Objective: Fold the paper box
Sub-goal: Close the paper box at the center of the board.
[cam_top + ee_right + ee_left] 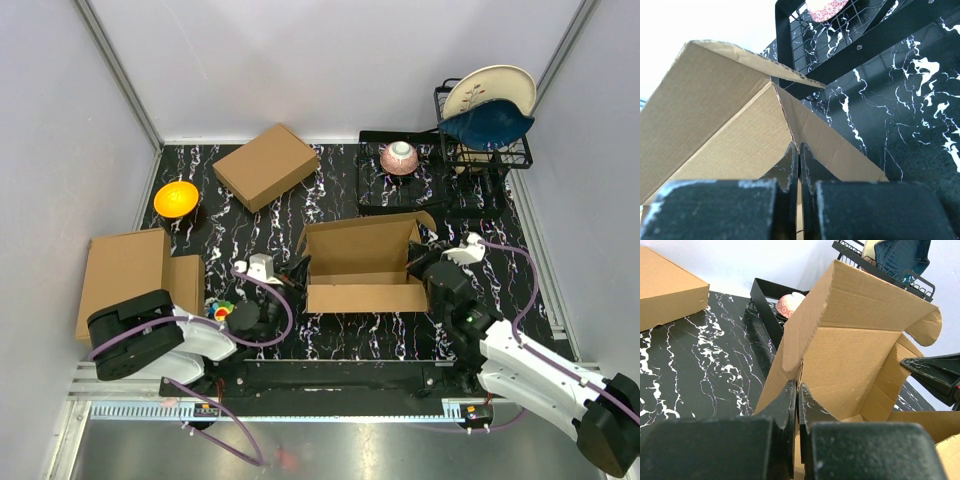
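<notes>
The paper box [360, 262] stands half-formed in the middle of the table, its back panel raised and its front wall up. My left gripper [298, 272] is at its left end, shut on the edge of the left side wall [790, 345]; the fingertips [798, 386] meet where that wall folds. My right gripper [420, 262] is at the right end, shut on the right side flap [835, 145], with the cardboard seam running into its fingertips [799, 146]. The box's inside [855, 355] faces the left wrist camera.
A closed flat brown box [266, 166] lies at the back left beside an orange bowl [176, 198]. Tan cardboard [125, 270] sits at the left edge. A black tray [380, 185] with a pink bowl [400, 158] and a dish rack [485, 150] stand at the back right.
</notes>
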{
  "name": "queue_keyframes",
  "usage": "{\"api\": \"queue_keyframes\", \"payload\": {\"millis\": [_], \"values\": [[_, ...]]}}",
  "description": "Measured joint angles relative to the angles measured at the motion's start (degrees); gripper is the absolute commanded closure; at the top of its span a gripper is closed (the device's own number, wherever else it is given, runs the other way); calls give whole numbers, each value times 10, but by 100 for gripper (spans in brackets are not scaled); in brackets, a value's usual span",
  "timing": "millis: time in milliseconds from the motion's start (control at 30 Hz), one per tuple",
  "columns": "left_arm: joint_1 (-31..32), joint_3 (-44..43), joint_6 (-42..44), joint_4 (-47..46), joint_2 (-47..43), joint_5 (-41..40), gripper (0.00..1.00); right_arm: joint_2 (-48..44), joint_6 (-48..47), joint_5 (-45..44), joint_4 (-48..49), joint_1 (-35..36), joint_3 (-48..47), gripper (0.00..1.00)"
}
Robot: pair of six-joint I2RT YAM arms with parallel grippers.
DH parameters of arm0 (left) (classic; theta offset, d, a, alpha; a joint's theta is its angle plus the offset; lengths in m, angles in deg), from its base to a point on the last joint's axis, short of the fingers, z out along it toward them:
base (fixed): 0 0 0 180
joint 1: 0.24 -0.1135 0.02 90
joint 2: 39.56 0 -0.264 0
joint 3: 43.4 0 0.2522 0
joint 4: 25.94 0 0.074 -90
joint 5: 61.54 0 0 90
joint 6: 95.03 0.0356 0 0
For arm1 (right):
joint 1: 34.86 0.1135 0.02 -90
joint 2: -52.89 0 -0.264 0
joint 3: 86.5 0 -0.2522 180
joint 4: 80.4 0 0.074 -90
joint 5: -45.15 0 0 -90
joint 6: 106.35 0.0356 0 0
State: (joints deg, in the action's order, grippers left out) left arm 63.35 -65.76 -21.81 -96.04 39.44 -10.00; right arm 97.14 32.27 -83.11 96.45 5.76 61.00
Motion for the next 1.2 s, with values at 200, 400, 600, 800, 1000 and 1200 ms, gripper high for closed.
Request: {"api": "queue_keyframes", "payload": {"millis": [200, 400, 600, 800, 1000, 1200], "values": [[15, 13, 5, -3, -7, -7, 97, -19, 14, -2, -24, 9, -1, 83], [39, 35, 24, -2, -29, -8, 97, -112, 15, 25, -130, 24, -2, 70], [71, 38, 47, -1, -33, -15, 97, -194, 13, 46, -267, 29, -9, 55], [103, 38, 57, 3, -28, -26, 98, -230, 2, 51, -366, 30, -38, 42], [122, 39, 70, 15, -17, -56, 98, -259, -33, 81, -396, 31, -84, 17], [130, 48, 78, 48, 6, -93, 98, -260, -79, 168, -407, 32, -136, 20]]}}
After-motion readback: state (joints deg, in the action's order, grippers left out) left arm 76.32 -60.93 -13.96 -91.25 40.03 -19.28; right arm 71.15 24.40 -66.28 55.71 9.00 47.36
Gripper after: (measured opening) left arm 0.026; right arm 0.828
